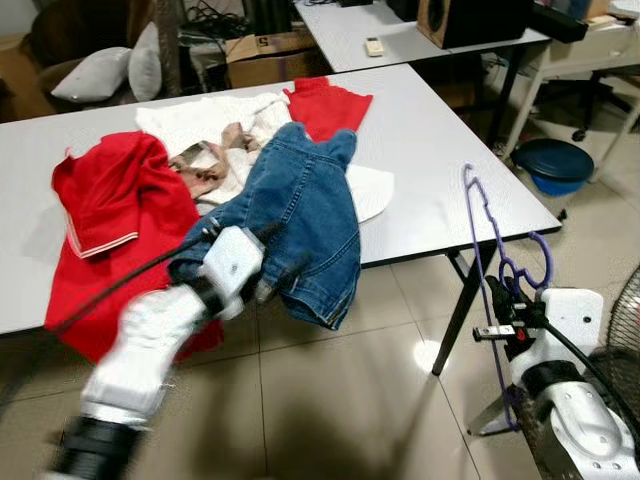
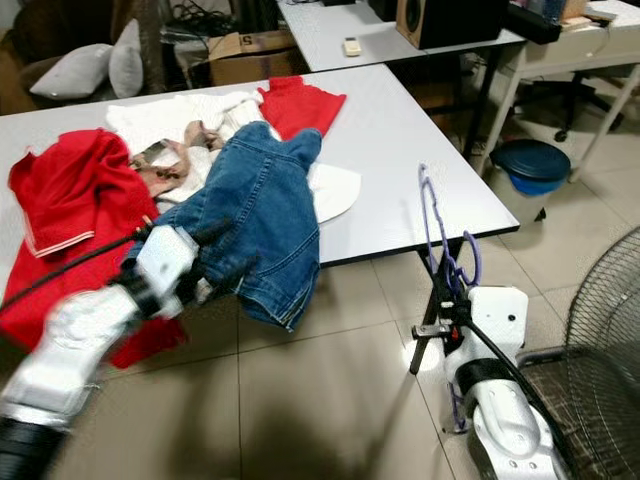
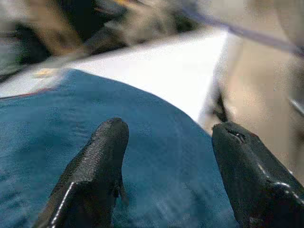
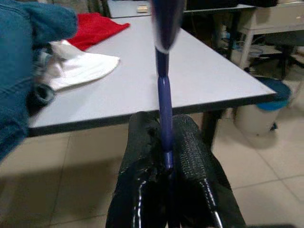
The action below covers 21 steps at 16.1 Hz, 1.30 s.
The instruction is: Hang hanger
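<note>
The right gripper (image 1: 497,300) is sitting at the lower right of the frame, just off the corner of the white table (image 1: 420,140), and its two black fingers (image 4: 194,156) are pinched tight on the purple hanger (image 1: 478,250). The hanger is standing upright between them, its thin wire rising above the pads while its curled hook is looping out beside the gripper, close to the table's edge and black leg. In the right wrist view the purple bar is running straight up out of the closed pads.

Over at the lower left, the left gripper (image 1: 272,262) is reaching toward the blue denim jacket (image 1: 300,215) that is draping over the front edge of the table. Its fingers (image 3: 102,161) are spread wide apart with denim showing between them, and they are gripping nothing.

Behind the jacket, a red garment (image 1: 110,210) is hanging over the table's left side, white clothes (image 1: 215,120) are lying in the middle, and another red piece (image 1: 325,105) is lying toward the far edge. A blue bin (image 1: 553,165) is standing on the tiled floor at the right, and a fan's wire grille (image 1: 625,330) is edging in at the far right.
</note>
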Motion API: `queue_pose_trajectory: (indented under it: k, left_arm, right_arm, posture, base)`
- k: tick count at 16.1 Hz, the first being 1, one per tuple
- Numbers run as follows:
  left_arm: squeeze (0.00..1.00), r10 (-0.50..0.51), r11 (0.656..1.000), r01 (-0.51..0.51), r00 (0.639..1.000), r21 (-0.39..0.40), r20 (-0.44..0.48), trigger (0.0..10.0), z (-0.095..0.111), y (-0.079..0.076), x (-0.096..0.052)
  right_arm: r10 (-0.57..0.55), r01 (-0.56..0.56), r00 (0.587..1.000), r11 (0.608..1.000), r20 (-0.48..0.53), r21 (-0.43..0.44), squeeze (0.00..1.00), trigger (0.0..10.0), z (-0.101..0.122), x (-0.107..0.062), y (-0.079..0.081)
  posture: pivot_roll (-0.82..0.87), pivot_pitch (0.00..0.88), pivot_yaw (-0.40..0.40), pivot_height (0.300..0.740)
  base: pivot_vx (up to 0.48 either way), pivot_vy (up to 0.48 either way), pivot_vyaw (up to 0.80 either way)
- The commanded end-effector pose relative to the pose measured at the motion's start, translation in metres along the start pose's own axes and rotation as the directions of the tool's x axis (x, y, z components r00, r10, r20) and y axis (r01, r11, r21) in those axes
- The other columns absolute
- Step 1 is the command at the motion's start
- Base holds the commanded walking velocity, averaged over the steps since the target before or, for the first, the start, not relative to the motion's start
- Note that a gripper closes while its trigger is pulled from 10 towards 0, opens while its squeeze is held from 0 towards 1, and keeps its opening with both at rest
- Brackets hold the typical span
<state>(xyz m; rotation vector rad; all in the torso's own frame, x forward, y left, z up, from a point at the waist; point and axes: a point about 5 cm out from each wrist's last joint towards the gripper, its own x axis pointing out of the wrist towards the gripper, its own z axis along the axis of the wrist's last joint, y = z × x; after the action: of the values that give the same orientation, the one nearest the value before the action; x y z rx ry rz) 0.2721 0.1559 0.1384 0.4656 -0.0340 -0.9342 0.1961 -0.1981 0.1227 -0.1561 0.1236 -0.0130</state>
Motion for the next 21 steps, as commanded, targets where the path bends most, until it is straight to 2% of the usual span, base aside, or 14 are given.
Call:
queue_pose_trajectory:
  k: [1,2,3,4,6,7,8,11,12,14,16,17,18,21]
  left_arm:
    - [1.0,-0.117,0.992,0.119,0.992,0.033,-0.035,10.0,-0.004,-0.01,-0.001]
    - [1.0,-0.147,0.984,0.153,0.986,0.089,-0.073,10.0,-0.008,-0.009,-0.006]
    - [0.11,-0.192,0.968,0.209,0.973,0.139,-0.126,10.0,-0.01,-0.007,-0.011]
    - [0.0,-0.234,0.949,0.265,0.955,0.171,-0.184,10.0,-0.01,-0.001,-0.016]
    - [0.0,-0.228,0.933,0.277,0.949,0.228,-0.22,10.0,-0.011,0.005,-0.015]
    - [0.0,-0.155,0.912,0.229,0.96,0.341,-0.232,10.0,-0.013,0.013,-0.007]
    - [0.0,-0.095,0.903,0.177,0.971,0.392,-0.221,10.0,-0.014,0.019,0.0]
    - [0.0,-0.045,0.889,0.162,0.962,0.428,-0.271,10.0,-0.025,0.021,0.012]
    - [0.0,-0.02,0.863,0.167,0.954,0.477,-0.299,10.0,-0.03,0.022,0.016]
    - [0.0,-0.038,0.846,0.191,0.953,0.498,-0.3,10.0,-0.034,0.02,0.019]
    - [0.0,-0.146,0.883,0.227,0.965,0.41,-0.219,10.0,-0.027,0.015,0.015]
    - [0.0,-0.162,0.873,0.253,0.957,0.418,-0.241,10.0,-0.029,0.017,0.012]
    - [0.0,-0.154,0.86,0.26,0.953,0.439,-0.262,10.0,-0.031,0.018,0.011]
    - [0.0,0.004,0.839,0.175,0.945,0.515,-0.327,10.0,-0.043,0.036,0.016]
  right_arm:
    - [-0.002,0.002,1.0,1.0,0.011,-0.003,0.0,10.0,0.001,0.0,-0.002]
    - [-0.002,0.002,1.0,1.0,0.014,-0.006,0.0,10.0,0.001,0.0,-0.002]
    - [0.001,-0.001,1.0,1.0,0.014,-0.006,0.0,10.0,0.001,0.0,-0.003]
    - [0.005,-0.005,1.0,1.0,0.011,-0.006,0.0,10.0,-0.001,0.001,-0.003]
    - [0.004,-0.004,1.0,1.0,0.013,0.001,0.0,10.0,-0.002,0.003,-0.002]
    - [0.006,-0.006,1.0,1.0,0.018,0.008,0.0,10.0,-0.001,0.005,0.001]
    - [0.009,-0.009,1.0,1.0,0.021,0.012,0.0,10.0,-0.001,0.006,0.004]
    - [0.015,-0.015,1.0,1.0,0.017,0.015,0.0,10.0,-0.004,0.003,0.007]
    - [0.008,-0.008,1.0,1.0,0.015,0.018,0.0,10.0,-0.004,0.003,0.007]
    - [0.004,-0.004,1.0,1.0,0.015,0.019,0.0,10.0,-0.005,0.003,0.007]
    - [-0.005,0.004,1.0,1.0,0.024,0.022,0.0,10.0,-0.003,0.003,0.008]
    - [-0.01,0.009,1.0,1.0,0.025,0.025,0.0,10.0,-0.003,0.002,0.008]
    - [-0.012,0.011,1.0,1.0,0.025,0.027,0.0,10.0,-0.003,0.002,0.008]
    - [-0.01,0.009,0.999,0.999,0.031,0.031,0.0,10.0,-0.002,0.006,0.012]
  posture:
    - [-0.1,0.0,0.107,0.74]
    - [-0.1,0.0,0.11,0.74]
    - [-0.09,0.0,0.115,0.74]
    - [-0.08,0.0,0.119,0.74]
    - [-0.07,0.0,0.122,0.74]
    - [-0.07,0.0,0.129,0.74]
    - [-0.07,0.0,0.134,0.74]
    - [-0.07,0.0,0.139,0.74]
    - [-0.07,0.0,0.142,0.74]
    - [-0.08,0.0,0.146,0.74]
    - [-0.08,0.0,0.157,0.74]
    - [-0.08,0.0,0.159,0.74]
    - [-0.07,0.0,0.159,0.74]
    - [-0.07,0.0,0.157,0.74]
  base:
    - [0.0,0.0,0.0]
    - [0.0,0.0,0.0]
    - [0.0,0.0,0.0]
    - [0.0,0.0,0.0]
    - [0.0,0.0,0.0]
    - [0.0,0.0,0.0]
    - [0.0,0.0,0.0]
    - [0.0,0.0,0.0]
    - [0.0,0.0,0.0]
    - [0.0,0.0,0.0]
    - [0.0,0.0,0.0]
    - [0.0,0.0,0.0]
    - [0.0,0.0,0.0]
    - [0.0,0.0,0.0]
